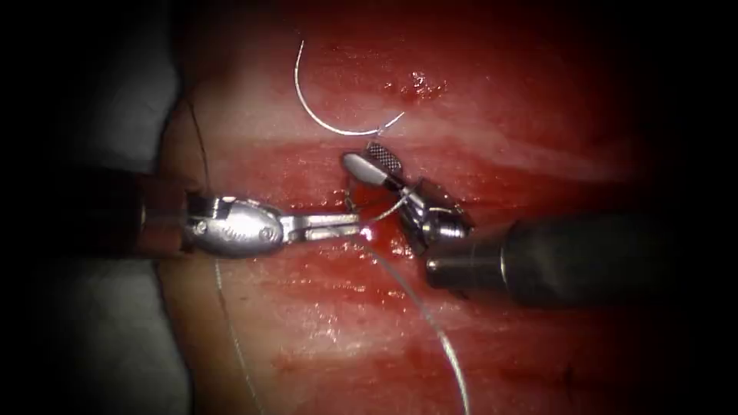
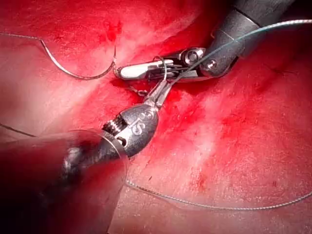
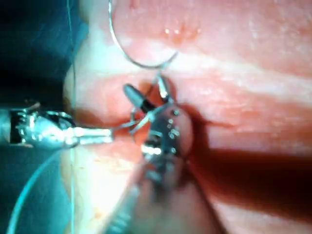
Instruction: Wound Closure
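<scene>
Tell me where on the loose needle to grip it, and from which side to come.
Likely best on the needle's rounded body, short of the sharp end. It lies flat and free on the tissue, above the open right tool; neither tool holds it. Its inner curve opens up and rightward, so come from above, jaws across the wire.

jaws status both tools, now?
Left tool: shut on the thread by the cut.
Right tool: open, holding nothing.
Needle: lying free on the tissue.
</scene>
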Robot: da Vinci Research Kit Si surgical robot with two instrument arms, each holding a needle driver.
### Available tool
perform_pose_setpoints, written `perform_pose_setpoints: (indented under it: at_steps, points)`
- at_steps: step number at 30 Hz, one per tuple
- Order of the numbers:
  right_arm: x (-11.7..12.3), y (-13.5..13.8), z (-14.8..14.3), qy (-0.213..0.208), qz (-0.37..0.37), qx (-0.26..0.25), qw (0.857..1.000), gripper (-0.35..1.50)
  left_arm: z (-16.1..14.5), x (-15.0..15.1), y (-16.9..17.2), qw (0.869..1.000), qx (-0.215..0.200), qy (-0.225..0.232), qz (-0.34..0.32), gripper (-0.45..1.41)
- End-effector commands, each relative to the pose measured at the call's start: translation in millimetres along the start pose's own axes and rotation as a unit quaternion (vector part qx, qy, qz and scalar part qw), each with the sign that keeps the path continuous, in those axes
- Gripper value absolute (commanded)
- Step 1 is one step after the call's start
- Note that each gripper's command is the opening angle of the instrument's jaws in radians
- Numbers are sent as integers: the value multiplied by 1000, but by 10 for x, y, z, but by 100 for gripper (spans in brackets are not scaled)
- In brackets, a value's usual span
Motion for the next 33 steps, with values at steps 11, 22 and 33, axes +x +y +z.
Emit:
perform_pose_setpoints:
  at_steps: [11, 22, 33]
  points:
    - [1, -2, 15, -5, -21, -29, 999, 36, 4, -5, 14, 1000, -4, 1, -1, -45]
    - [-14, -11, -1, -32, -29, -58, 997, -35, 0, -6, 8, 1000, -6, 3, -1, -45]
    - [-10, -40, -37, -33, -84, -17, 996, -35, -28, -14, -26, 1000, 6, -9, -12, -45]
